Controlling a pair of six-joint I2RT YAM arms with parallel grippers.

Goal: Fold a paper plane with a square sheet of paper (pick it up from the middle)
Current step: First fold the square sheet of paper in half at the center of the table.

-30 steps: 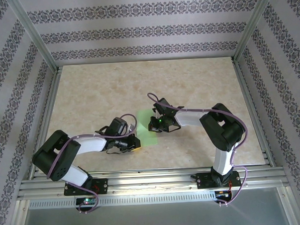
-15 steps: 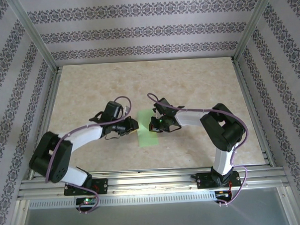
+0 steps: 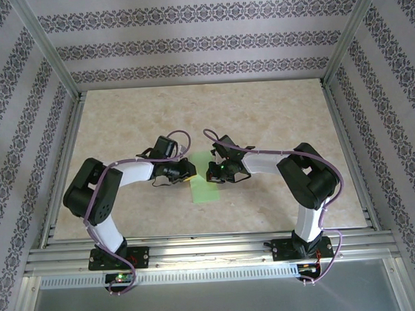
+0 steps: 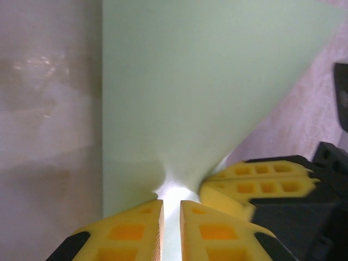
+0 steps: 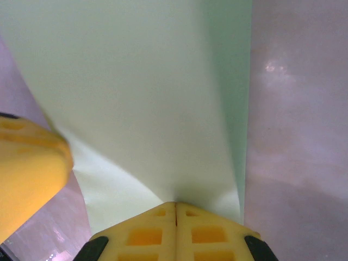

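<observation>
The square sheet of paper (image 3: 203,187) lies mid-table as a narrow pale green strip; no paper plane is in view. My left gripper (image 3: 187,171) is at the strip's far left edge. In the left wrist view its yellow jaws (image 4: 172,202) stand a thin slit apart, and the paper (image 4: 190,81) puckers into that slit. My right gripper (image 3: 212,172) faces it from the right. Its jaws (image 5: 175,204) are pressed together on the paper (image 5: 141,81), which rises to them in a ridge. The two grippers nearly touch: the right fingers (image 4: 261,182) show beside the left ones.
The beige marbled tabletop (image 3: 275,118) is bounded by aluminium rails, with the front rail (image 3: 211,248) near the arm bases. Patterned walls close in the left, right and back sides.
My left gripper has travelled from the strip's near left end up along its left edge toward the right gripper, the left elbow swinging in. The right arm and the paper stayed put.
</observation>
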